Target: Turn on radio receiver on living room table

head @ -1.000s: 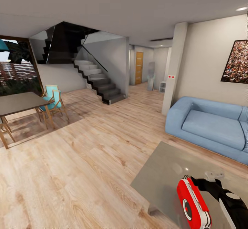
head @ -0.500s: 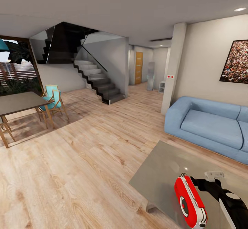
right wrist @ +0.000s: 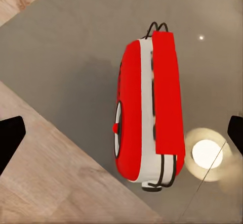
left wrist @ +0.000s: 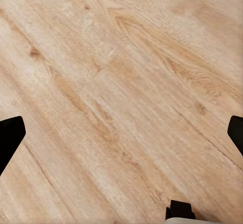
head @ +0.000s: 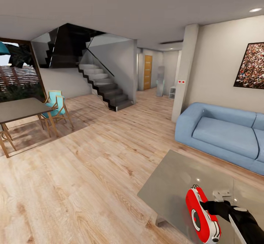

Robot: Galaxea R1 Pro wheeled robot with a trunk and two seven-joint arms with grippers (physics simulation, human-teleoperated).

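Directly under my right claw [right wrist: 121, 133], between its two widely spread dark fingertips [right wrist: 10, 140], sits the radio receiver [right wrist: 147, 110]: red shell, white rim band, thin wire handle, round dial face turned to one side. Neither fingertip touches it. From the head view the right claw [head: 219, 206] hangs just beside the radio receiver [head: 201, 214], on its far side from the plank floor [head: 91, 170]; contact cannot be judged there. Radio stands on the glossy grey table [head: 172, 185], near the corner closest to me. A ceiling light glints on the top beside it.

My left claw [left wrist: 121, 133] is spread too, nothing between its tips, bare pale planks below.

Beyond the table: light-blue sofa [head: 220, 134], framed crowd picture [head: 253, 66] on the beige wall. Farther off, dining table [head: 20, 110], turquoise chair [head: 55, 104], dark staircase [head: 104, 86].
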